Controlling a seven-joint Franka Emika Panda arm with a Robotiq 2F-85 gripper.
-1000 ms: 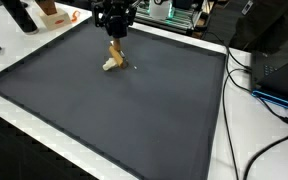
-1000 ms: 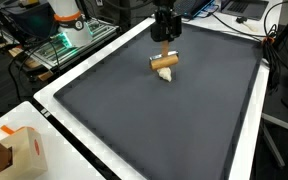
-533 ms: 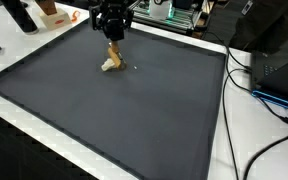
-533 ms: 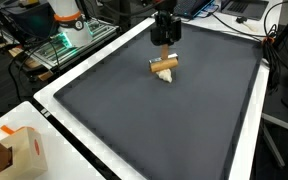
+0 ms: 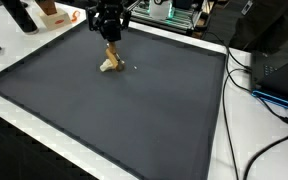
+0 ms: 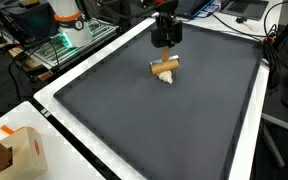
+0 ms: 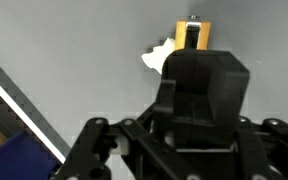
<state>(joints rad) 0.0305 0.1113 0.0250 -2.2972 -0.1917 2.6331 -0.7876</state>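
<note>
Leftmost in an exterior view sits a cardboard box (image 6: 19,150) on the white table (image 6: 54,108), off the near corner of the dark mat (image 6: 154,130) that covers most of the tabletop. Further right, towards the mat's far edge, the gripper (image 6: 165,43) hangs pointing straight down. Directly beneath it hangs the wooden block (image 6: 165,66), the head of a tool, with its long side across the view. A wooden handle runs between the fingertips and the block, so the two are joined. A small white piece (image 6: 167,77) lies against the block's near side, touching it. At the right edge, cables (image 6: 284,60) trail off the table.

Seen from the opposite side in an exterior view, the gripper (image 5: 110,36) stands near the far left part of the mat (image 5: 134,110). The block (image 5: 112,56) is just below it and the white piece (image 5: 107,67) is at the block's lower left. More cables (image 5: 269,100) run over the table to the right.

Looking down in the wrist view, the white piece (image 7: 156,58) comes first, with the block (image 7: 202,33) touching it on the right, both near the top edge. The black housing fills the lower half and hides the fingers, so I cannot tell whether they are spread or closed. The tool's handle appears to be gripped.
</note>
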